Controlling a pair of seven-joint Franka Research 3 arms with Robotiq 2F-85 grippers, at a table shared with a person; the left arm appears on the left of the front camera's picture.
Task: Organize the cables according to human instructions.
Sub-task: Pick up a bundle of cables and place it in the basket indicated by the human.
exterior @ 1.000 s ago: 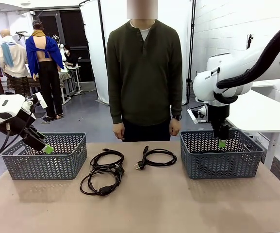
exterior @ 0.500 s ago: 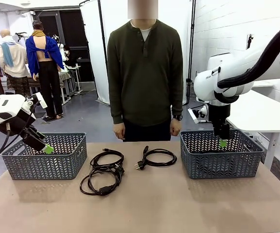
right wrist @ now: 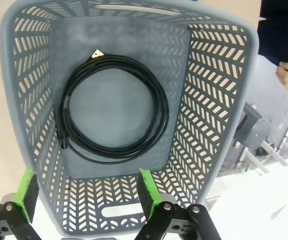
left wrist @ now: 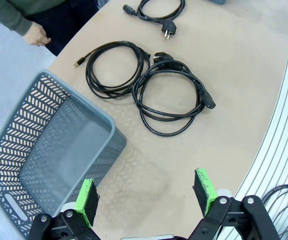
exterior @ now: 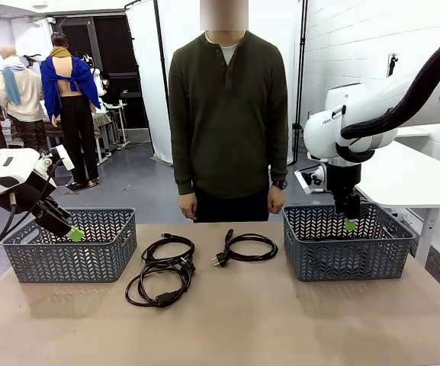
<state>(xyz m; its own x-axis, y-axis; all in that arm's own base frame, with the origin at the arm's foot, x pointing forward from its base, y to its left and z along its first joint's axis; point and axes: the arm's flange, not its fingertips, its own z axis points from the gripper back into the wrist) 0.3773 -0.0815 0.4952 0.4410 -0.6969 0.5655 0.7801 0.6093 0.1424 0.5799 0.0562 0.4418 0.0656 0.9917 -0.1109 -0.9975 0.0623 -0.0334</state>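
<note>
Three black cables lie coiled on the table between the baskets: one (exterior: 168,248) at the middle left, one (exterior: 158,284) in front of it, and one (exterior: 246,248) with a plug toward the right. A further cable (right wrist: 113,107) lies coiled flat in the right basket (exterior: 342,263). My right gripper (exterior: 349,223) hangs open and empty above that basket, its own view (right wrist: 86,187) looking straight down on the coil. My left gripper (exterior: 71,231) is open and empty over the left basket (exterior: 67,259). Its view (left wrist: 146,187) shows two overlapping coils (left wrist: 116,67) (left wrist: 171,95) and the plug cable (left wrist: 158,10).
A person (exterior: 227,114) stands at the far side of the table with both hands hanging down. The left basket (left wrist: 49,150) holds nothing. Bare tabletop stretches in front of the cables. A white table (exterior: 418,175) stands at the right.
My right gripper has lifted very slightly above the right basket. The left arm, the cables and the person's hands stay where they were.
</note>
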